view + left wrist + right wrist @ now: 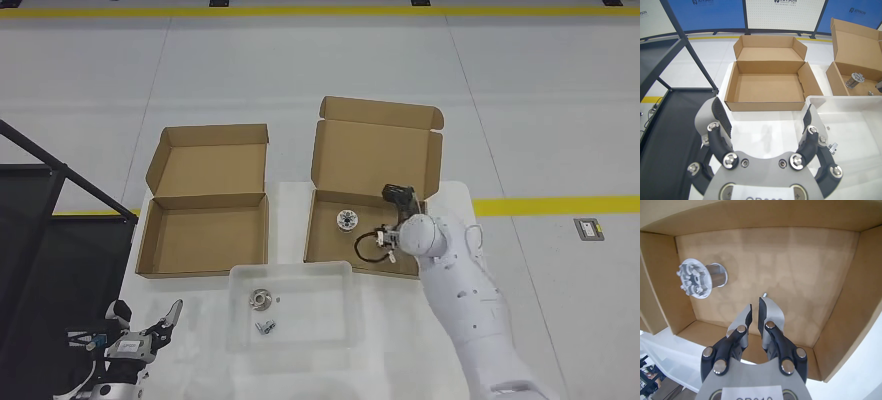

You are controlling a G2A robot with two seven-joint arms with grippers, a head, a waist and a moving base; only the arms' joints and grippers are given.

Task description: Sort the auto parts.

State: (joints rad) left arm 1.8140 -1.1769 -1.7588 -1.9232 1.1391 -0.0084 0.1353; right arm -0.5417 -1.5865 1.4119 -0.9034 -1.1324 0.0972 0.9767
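Cardboard boxes, 2 of them, side by side on the white surface (290, 222), both with lids thrown back. Left box (203, 236) at centre-left of the top view, nothing but bare floor inside. Right box (330, 240) at centre-right, holding a spool-shaped metal part (346, 219) close to its left wall, well apart from everything else in there.

Right gripper (755, 303) held above the right box, over the middle to right of its floor as the top view frames it. Fingers (762, 308) drawn almost together, only a narrow slit left, nothing seen in that slit. Small bolt-like piece (870, 93) on the box floor below the fingertips; not in contact with them.

Clear plastic bin (290, 267) just below the 2 boxes, at bottom centre of the top view. Inside, near its left side, a round flanged part (261, 296) and, below it, a small metal fitting (265, 326), near each other but not touching.

Left gripper (763, 104) at the lower left corner of the top view, left of the bin and apart from it, beside a black rack (40, 260). Fingers spread wide, gripping nothing.
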